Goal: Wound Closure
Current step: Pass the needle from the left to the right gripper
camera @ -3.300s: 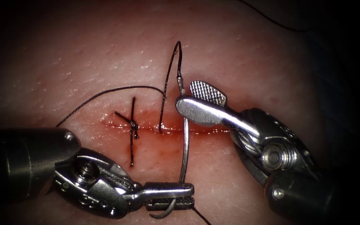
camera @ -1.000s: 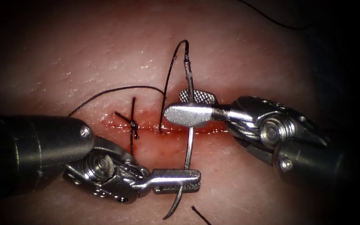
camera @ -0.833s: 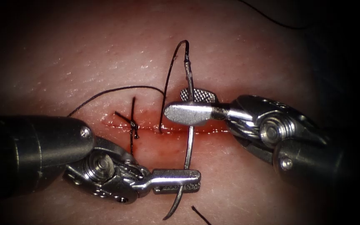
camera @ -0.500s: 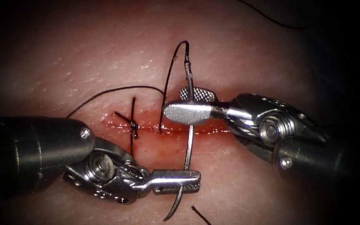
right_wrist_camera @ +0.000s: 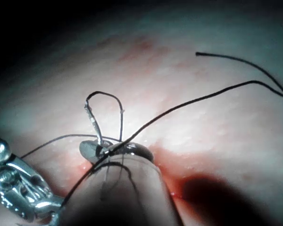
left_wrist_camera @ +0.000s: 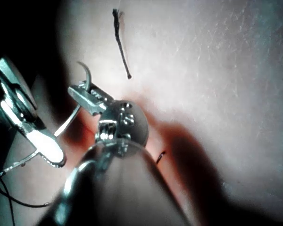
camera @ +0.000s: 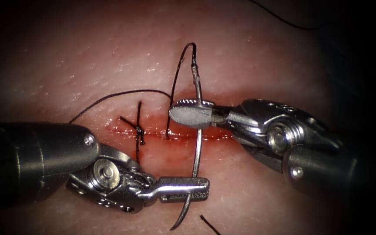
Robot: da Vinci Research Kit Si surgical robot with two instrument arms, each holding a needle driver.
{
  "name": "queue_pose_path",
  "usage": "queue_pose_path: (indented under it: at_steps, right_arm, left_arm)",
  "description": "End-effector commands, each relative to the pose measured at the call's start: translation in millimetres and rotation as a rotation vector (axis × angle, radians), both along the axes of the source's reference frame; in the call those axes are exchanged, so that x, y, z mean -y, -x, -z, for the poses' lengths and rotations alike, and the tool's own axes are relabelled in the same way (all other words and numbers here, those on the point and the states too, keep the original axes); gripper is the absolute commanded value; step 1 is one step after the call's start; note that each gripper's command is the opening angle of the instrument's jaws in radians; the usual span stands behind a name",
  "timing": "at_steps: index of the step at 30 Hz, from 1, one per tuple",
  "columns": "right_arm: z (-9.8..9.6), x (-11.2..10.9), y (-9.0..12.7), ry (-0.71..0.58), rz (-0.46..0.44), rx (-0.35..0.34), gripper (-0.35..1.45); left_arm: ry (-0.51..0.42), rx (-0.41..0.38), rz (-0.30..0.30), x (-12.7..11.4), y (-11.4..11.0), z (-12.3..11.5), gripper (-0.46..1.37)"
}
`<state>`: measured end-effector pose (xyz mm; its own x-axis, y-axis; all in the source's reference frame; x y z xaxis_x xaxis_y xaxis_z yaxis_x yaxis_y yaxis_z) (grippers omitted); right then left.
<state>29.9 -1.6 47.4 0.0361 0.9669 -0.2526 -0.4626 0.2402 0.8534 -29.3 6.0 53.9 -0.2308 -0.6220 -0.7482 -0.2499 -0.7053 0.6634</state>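
While the left claw (camera: 183, 196) grips the needle (camera: 198, 148) near its pointed end in the lower middle of the endoscope frame, the right claw (camera: 192, 114) is closed on the same needle higher up, close to the end where the thread (camera: 177, 72) joins it. Both claws are clamped tight on the metal. The needle stands nearly upright in the frame, its body crossing over the cut (camera: 170, 134) and lying above the tissue (camera: 249, 61) rather than in it; its sharp tip curves down and left below the left claw, free of the surface. From the needle's upper end the thread arches up and over, then drops to the cut, where it enters the tissue just left of the needle. Another strand runs from there toward the left of the frame in a long arc. Further left on the cut sits a finished knot (camera: 140, 132) with short cut ends. Red fluid (camera: 214, 132) lines the cut beneath the right claw. A short loose bit of thread (camera: 209, 224) lies at the bottom edge, right of the needle tip. The left wrist view shows the left claw (left_wrist_camera: 85, 92) pinching the needle (left_wrist_camera: 87, 75) with the curved tip poking out past it.
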Motion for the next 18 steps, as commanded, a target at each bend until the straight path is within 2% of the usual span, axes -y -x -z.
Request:
queue_pose_path:
  at_steps: [1,4,5,6,9,11,14,18]
  right_arm:
    - [0.0,-0.1,0.0,-0.007,-0.003,0.010,-0.35]
    - [0.0,-0.2,0.1,-0.014,-0.006,0.017,-0.35]
    - [-0.1,-0.2,0.2,-0.014,-0.007,0.020,-0.35]
    - [-0.1,-0.3,0.2,-0.013,-0.009,0.023,-0.35]
    - [-0.2,-0.5,0.2,-0.009,-0.018,0.025,-0.35]
    - [-0.4,-0.6,0.2,-0.007,-0.022,0.026,-0.35]
    - [-0.5,-0.8,0.2,0.002,-0.041,0.024,-0.35]
    - [-0.5,-1.2,0.2,0.009,-0.057,0.020,-0.35]
  left_arm:
    - [0.003,-0.007,-0.007,0.0,0.0,0.0,-0.35]
    - [-0.012,0.002,-0.011,-0.1,0.0,0.0,-0.35]
    - [-0.041,0.010,-0.013,-0.1,0.1,0.0,0.28]
    - [-0.047,0.012,-0.013,-0.1,0.1,0.0,0.35]
    - [-0.095,0.060,0.011,-0.2,0.0,0.0,0.80]
    - [-0.126,0.102,0.040,-0.2,0.0,0.0,0.99]
    - [-0.136,0.131,0.062,-0.3,0.0,0.0,0.92]
    - [-0.152,0.139,0.064,-0.3,0.0,-0.1,0.79]
